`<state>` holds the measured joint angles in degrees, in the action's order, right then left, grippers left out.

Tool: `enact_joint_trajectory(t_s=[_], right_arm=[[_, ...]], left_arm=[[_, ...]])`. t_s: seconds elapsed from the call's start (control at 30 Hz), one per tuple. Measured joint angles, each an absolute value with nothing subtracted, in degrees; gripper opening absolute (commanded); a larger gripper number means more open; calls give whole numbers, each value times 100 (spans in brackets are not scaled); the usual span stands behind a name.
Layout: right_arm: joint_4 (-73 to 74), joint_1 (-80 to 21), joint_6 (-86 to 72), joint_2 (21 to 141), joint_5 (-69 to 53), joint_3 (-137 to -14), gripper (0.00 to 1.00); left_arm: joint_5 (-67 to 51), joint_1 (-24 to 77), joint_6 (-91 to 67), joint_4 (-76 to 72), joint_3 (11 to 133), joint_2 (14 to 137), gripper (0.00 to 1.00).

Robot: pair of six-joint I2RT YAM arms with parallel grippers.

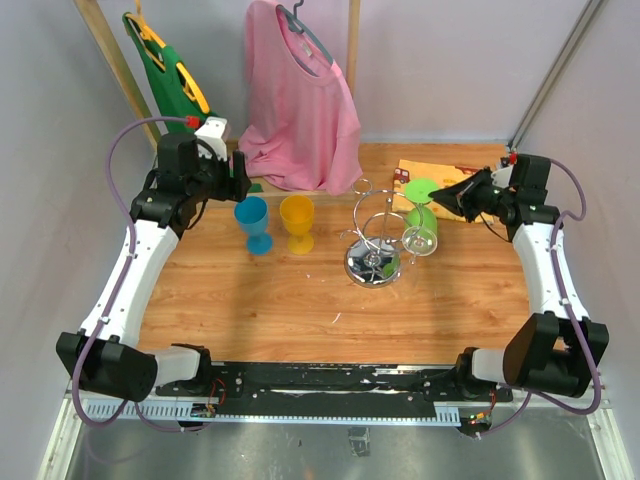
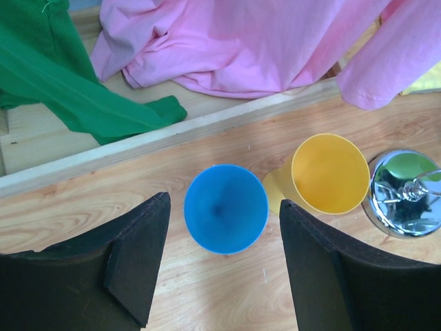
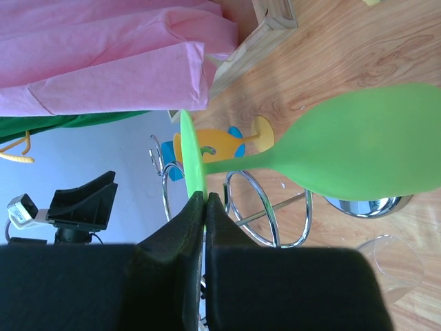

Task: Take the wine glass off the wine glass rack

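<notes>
Green wine glass (image 3: 358, 148): held upside down off the worktop (image 1: 280, 300), just to the right of the wine glass rack (image 1: 372, 262); its stem runs across the rack's curled arms in the right wrist view.
Right pincer (image 3: 205, 207): pressed together on the thin rim of the glass's foot, with nothing else in its grip.
Step in hand: the lift-off itself, as I judge it. Whether the foot is already free of the wire arm cannot be told from these views.
Next move: likely to draw the foot out past the open end of the arm and away from the rack. It should go slowly and level, since a pinch on so thin an edge may let the heavy bowl swing.
In the way: the looping arms close to the stem, and a clear glass (image 1: 420, 240) just beside the rack's chrome base (hanging or lying, I cannot tell).
Left pincer (image 2: 224, 203): spread and empty, hovering over the blue cup (image 1: 252, 218) well left of the rack.
Around: a yellow cup (image 1: 297, 218) stands between the blue cup and the rack. A pink shirt (image 1: 300, 110) hangs beyond the rack.
</notes>
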<state>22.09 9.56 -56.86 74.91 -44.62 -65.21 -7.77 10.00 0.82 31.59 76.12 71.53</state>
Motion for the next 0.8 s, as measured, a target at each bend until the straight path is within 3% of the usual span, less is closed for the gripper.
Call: enact_joint_trajectory(t_s=[0.8], right_arm=[[1155,1356,-6777,6790,-4401,-5448,1]], left_arm=[[-836,1068,82,3192,7612,7153,69]])
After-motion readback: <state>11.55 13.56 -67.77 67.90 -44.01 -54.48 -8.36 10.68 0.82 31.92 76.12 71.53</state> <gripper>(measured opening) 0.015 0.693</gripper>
